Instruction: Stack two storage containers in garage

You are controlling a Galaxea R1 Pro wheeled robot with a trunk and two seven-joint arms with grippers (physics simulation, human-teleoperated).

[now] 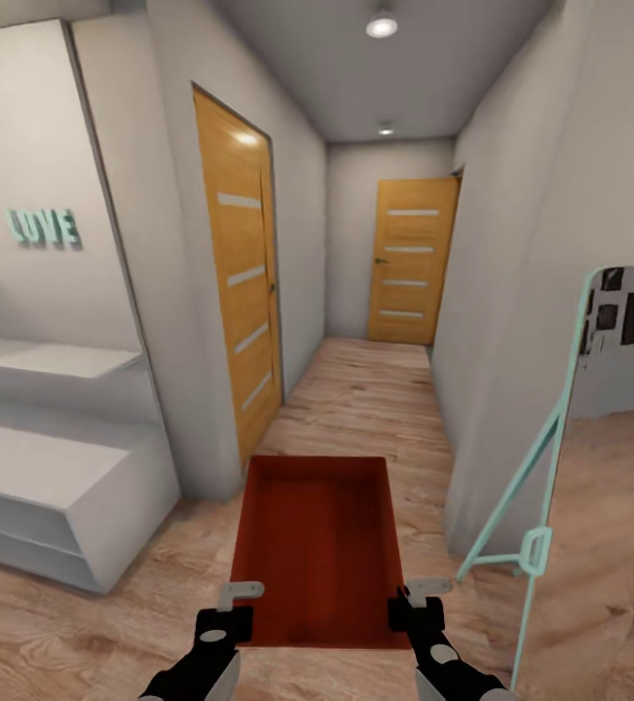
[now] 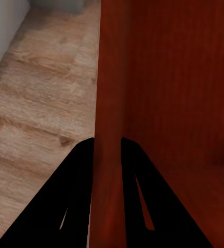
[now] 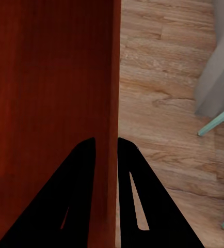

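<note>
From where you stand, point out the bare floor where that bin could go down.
Bare wood floor runs ahead between the near orange door and the right wall. It is tighter at the right, by the mint-framed mirror. Both grippers, left gripper and right gripper, clamp the storage container.

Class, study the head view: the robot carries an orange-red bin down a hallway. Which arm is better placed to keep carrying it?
Neither alone: the left gripper pinches the storage container's left wall and the right gripper its right wall, so both suit.
</note>
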